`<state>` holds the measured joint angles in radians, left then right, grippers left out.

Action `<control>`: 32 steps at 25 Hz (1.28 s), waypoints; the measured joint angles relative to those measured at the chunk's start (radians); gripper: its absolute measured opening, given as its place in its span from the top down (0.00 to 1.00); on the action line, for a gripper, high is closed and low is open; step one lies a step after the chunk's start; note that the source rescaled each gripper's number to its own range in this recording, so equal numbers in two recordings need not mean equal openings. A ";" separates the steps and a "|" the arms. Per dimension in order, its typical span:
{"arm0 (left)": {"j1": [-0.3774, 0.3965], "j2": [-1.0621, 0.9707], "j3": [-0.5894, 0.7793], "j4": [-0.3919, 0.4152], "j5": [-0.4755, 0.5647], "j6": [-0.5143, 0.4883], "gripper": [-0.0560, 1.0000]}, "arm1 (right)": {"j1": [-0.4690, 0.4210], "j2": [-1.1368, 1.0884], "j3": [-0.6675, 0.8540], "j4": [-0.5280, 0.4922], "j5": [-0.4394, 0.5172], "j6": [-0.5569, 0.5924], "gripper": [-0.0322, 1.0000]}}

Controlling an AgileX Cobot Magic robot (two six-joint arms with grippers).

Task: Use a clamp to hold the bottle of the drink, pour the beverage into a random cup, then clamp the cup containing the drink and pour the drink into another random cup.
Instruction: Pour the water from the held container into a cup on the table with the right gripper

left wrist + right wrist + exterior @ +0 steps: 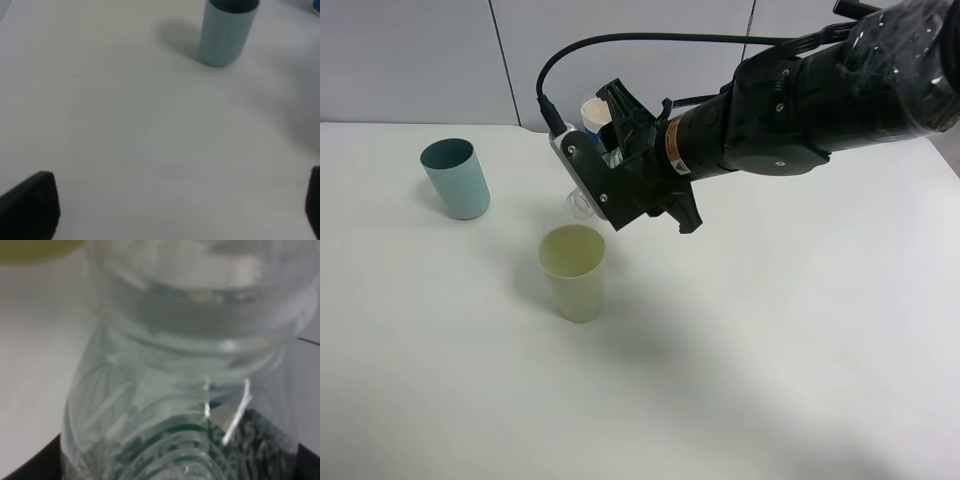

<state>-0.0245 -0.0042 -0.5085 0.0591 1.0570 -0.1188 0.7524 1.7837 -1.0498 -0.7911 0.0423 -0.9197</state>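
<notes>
Clamps the bottle tight in the right gripper, mouth tipped over the yellow-green cup. Shows the left gripper spread wide, teal cup far left.

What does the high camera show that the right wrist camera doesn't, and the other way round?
Only the high view shows the teal cup, the white paper cup behind the right gripper, and the black arm holding the bottle tilted. Only the right wrist view shows the bottle's ribbed clear plastic close up. Both show the bottle and the yellow-green cup, though the wrist view catches just its edge.
</notes>
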 joint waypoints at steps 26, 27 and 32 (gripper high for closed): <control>0.000 0.000 0.000 0.000 0.000 0.000 0.00 | 0.040 0.060 -0.112 -0.001 0.062 0.064 0.96; 0.000 0.000 0.000 0.000 0.000 0.000 0.00 | 0.044 0.061 -0.114 -0.015 0.059 0.061 0.96; 0.000 0.000 0.000 0.000 0.000 0.000 0.00 | 0.051 0.061 -0.120 -0.067 0.047 0.048 0.96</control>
<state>-0.0245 -0.0042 -0.5085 0.0591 1.0570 -0.1188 0.8031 1.8443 -1.1698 -0.8585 0.0894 -0.8716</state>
